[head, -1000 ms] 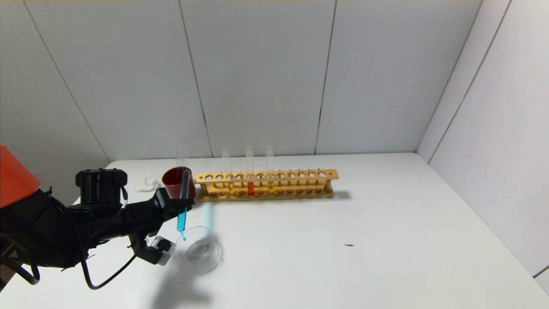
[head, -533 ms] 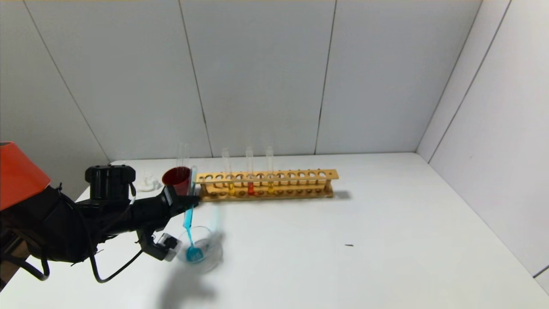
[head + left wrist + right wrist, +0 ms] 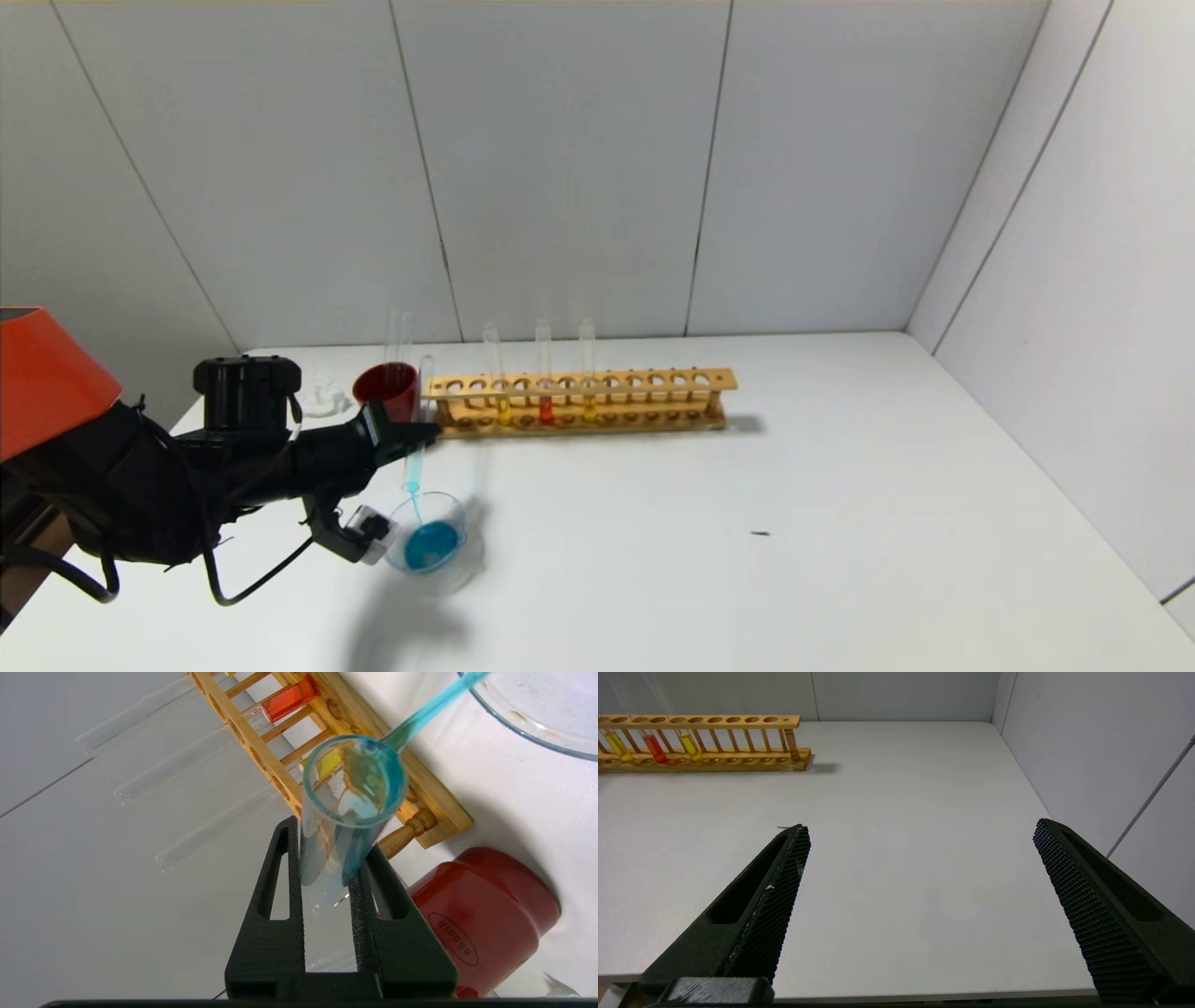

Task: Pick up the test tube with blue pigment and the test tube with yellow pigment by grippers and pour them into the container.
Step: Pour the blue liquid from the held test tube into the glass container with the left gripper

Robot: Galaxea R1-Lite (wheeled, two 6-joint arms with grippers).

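Note:
My left gripper point(image 3: 411, 435) is shut on the test tube with blue pigment point(image 3: 417, 439), which is tipped mouth-down over the container point(image 3: 471, 534), a clear glass dish. A thin blue stream runs from the tube mouth point(image 3: 352, 777) into the dish, where a blue pool point(image 3: 432, 545) lies. In the left wrist view both fingers point(image 3: 289, 868) press the tube's sides, and the dish rim point(image 3: 523, 732) shows beyond. Two tubes with yellow liquid point(image 3: 589, 407) point(image 3: 504, 411) stand in the wooden rack point(image 3: 653, 383). Over the table's near right part my right gripper point(image 3: 920, 826) hangs open and empty.
A dark red cup point(image 3: 385, 387) stands just behind the left gripper, beside the rack's left end. A red-orange tube point(image 3: 546, 409) sits between the yellow ones. A white crumpled wad point(image 3: 322, 399) lies left of the cup. A small dark speck point(image 3: 761, 534) lies mid-table.
The blue tube has tipped further and most of its liquid has run into the dish, now holding a blue pool. The left arm shifted slightly right and away.

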